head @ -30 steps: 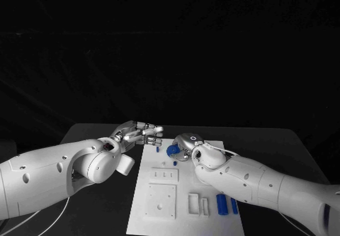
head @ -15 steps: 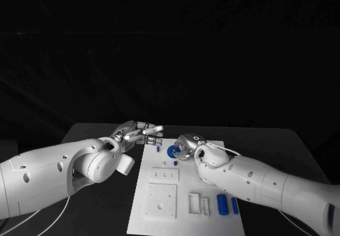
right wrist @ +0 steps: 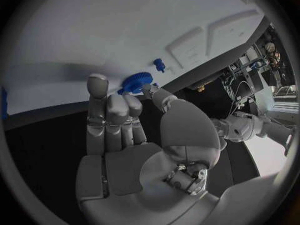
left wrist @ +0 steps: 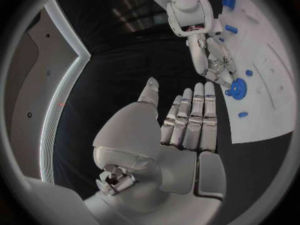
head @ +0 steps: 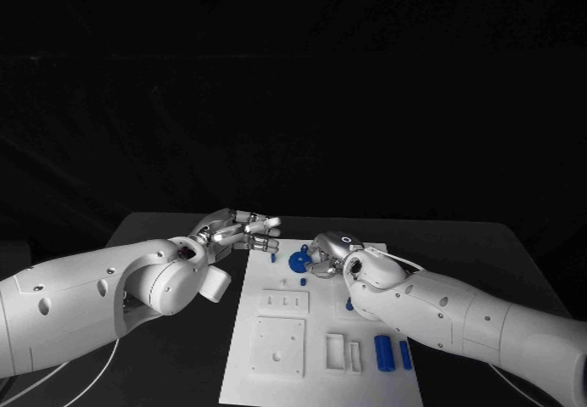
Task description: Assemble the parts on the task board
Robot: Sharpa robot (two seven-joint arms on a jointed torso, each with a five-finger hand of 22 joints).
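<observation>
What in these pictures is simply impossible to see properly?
- Head view: the right hand covers part of the blue gear, so whether the fingers grip it is unclear.
- Head view: the right arm hides part of the task board.
- Right wrist view: the small blue peg is too small to identify.

The right hand [head: 328, 253] has been carried slightly toward the robot's right and a little nearer the robot along the far end of the task board [head: 321, 356]. More of the blue gear [head: 299, 259] is now exposed beside its fingers; contact with the gear cannot be told. A small blue part [head: 349, 304] at the arm's edge, mid-board, has been uncovered as the forearm shifted.
</observation>
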